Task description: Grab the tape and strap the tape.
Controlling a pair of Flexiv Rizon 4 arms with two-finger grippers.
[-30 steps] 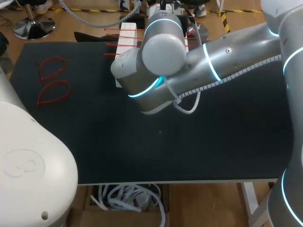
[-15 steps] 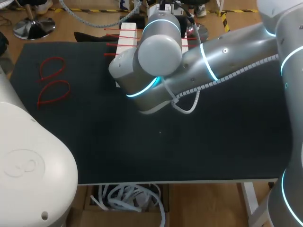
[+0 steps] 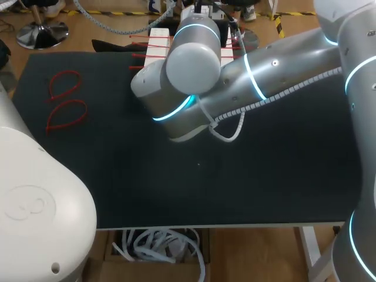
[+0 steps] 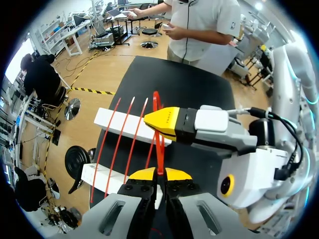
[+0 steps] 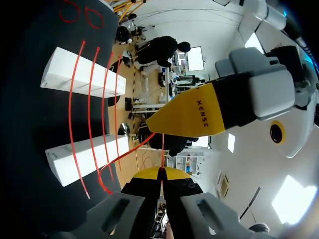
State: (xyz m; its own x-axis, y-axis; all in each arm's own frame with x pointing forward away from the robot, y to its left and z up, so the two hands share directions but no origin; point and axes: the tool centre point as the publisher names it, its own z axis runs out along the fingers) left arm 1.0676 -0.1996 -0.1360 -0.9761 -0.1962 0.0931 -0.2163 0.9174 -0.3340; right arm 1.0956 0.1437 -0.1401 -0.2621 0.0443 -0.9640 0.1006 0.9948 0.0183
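A red tie point(image 4: 156, 102) is held in the air between both grippers. In the left wrist view my left gripper point(image 4: 159, 173) is shut on its lower end, and my right gripper point(image 4: 152, 121) is shut on it just ahead. The right wrist view has my right gripper point(image 5: 160, 173) shut on the same red tie point(image 5: 127, 152), one strand curving down to the table, with my left gripper point(image 5: 152, 132) close ahead. In the head view my right arm point(image 3: 194, 64) covers both grippers.
Two white blocks point(image 4: 112, 119) stand at the back of the black table point(image 3: 117, 170) with four loose red ties point(image 4: 113, 134) lying across them. Two looped red ties point(image 3: 63, 85) lie at the table's far left.
My right arm's elbow has drifted a little to the left in the head view. Both grippers stay shut.
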